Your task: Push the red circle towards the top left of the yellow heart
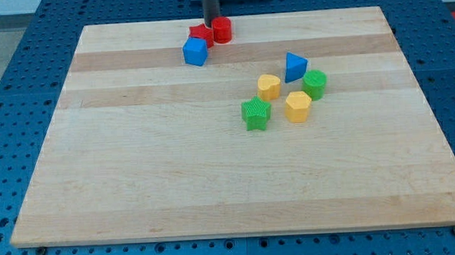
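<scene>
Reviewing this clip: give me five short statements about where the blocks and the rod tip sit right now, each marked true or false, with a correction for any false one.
1. My tip is at the view's top edge of the board, just up-left of the red circle. True.
2. The red circle already lies beside the yellow heart. False: it is far off toward the view's upper left, next to the red star.
3. The blue cube sits just below the red star in the view. True.
4. The green star is at the view's right of the green circle. False: it is to its left and lower.
5. The blue triangle touches the blue cube. False: they are well apart.
</scene>
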Robot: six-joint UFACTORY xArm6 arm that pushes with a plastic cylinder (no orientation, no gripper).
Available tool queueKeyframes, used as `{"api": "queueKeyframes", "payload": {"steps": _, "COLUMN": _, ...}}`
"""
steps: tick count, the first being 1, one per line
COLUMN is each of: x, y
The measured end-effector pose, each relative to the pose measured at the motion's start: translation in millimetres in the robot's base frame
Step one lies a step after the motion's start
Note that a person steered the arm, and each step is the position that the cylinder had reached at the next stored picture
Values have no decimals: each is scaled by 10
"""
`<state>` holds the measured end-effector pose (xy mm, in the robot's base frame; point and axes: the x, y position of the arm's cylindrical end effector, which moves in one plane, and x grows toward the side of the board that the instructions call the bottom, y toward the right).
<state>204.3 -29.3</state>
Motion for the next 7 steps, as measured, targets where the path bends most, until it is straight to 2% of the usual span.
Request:
{"api": "queueKeyframes", "payload": {"steps": 3, "x": 171, "y": 394}}
{"api": "queueKeyframes", "payload": {"steps": 5, "x": 308, "y": 107}}
{"api": "queueKeyframes", "payload": {"steps": 7, "x": 744, "y": 98}}
